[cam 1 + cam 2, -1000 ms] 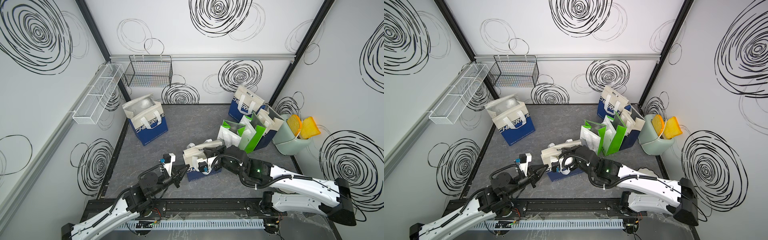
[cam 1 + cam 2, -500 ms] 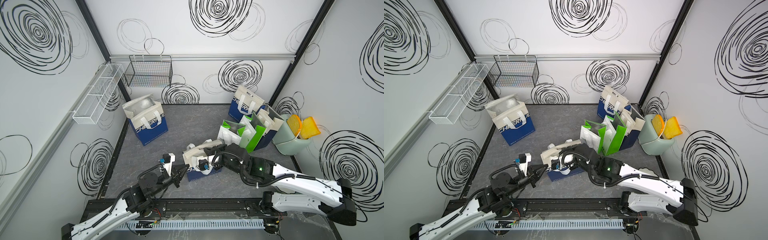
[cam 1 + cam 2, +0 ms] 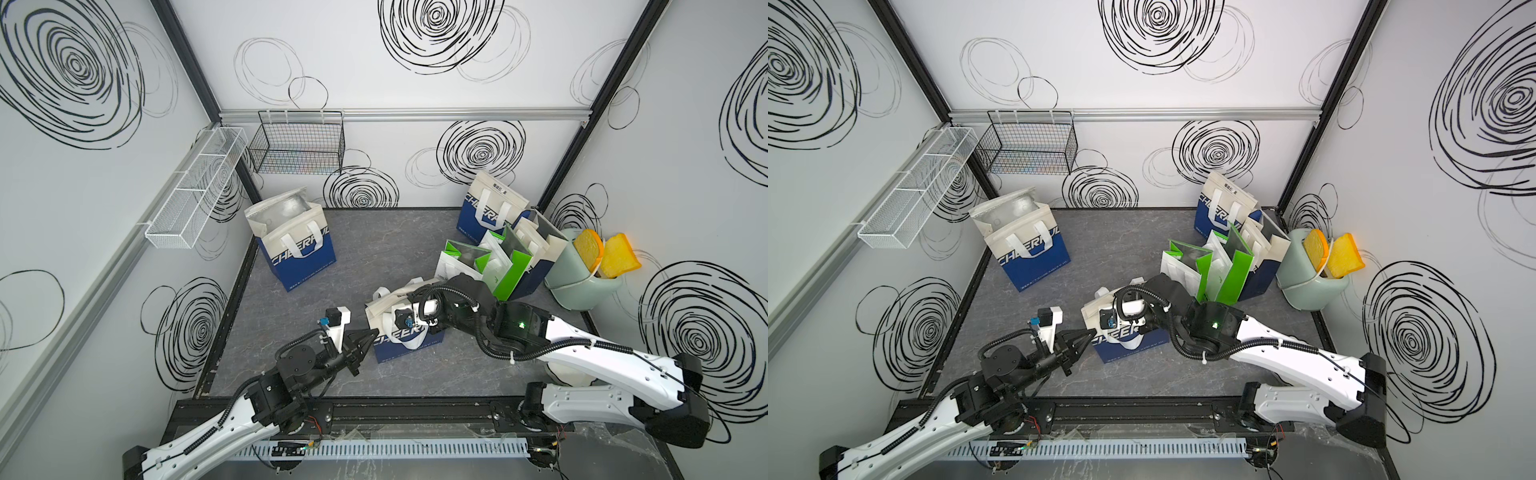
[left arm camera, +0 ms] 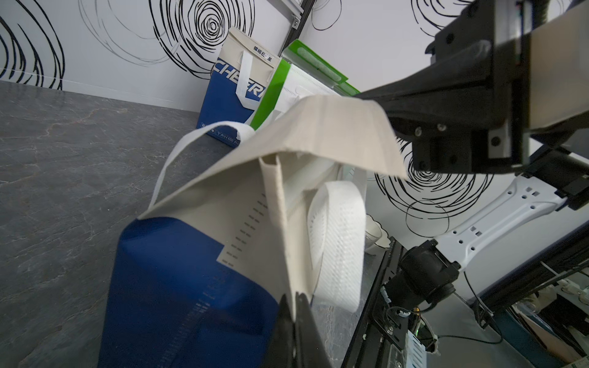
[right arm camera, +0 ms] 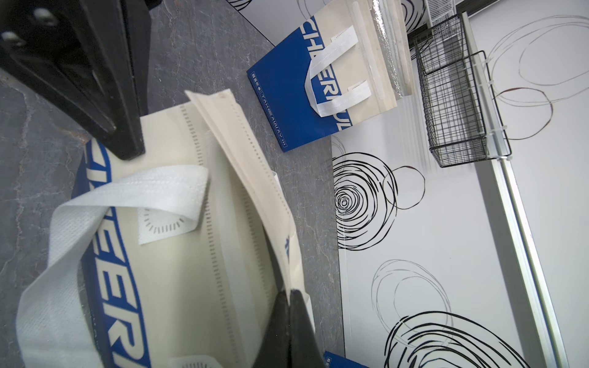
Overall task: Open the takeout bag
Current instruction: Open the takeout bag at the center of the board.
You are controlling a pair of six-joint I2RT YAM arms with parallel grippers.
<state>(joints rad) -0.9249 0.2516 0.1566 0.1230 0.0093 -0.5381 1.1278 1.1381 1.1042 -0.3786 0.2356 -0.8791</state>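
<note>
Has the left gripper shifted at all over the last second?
No. In both top views the left gripper keeps its place relative to the black front rail, shut on the side edge of the takeout bag.

You have four blue bags [image 3: 299, 266] on one table [image 3: 374, 232], plus what looks like two green bags [image 3: 509, 274], though you can't count that overlapping cluster cleanly. You get two wire baskets [image 3: 299, 145], one black and one white. One bin [image 3: 582, 291] holds two bread slices [image 3: 588, 249]. Two arms [image 3: 582, 353] reach in.
</note>
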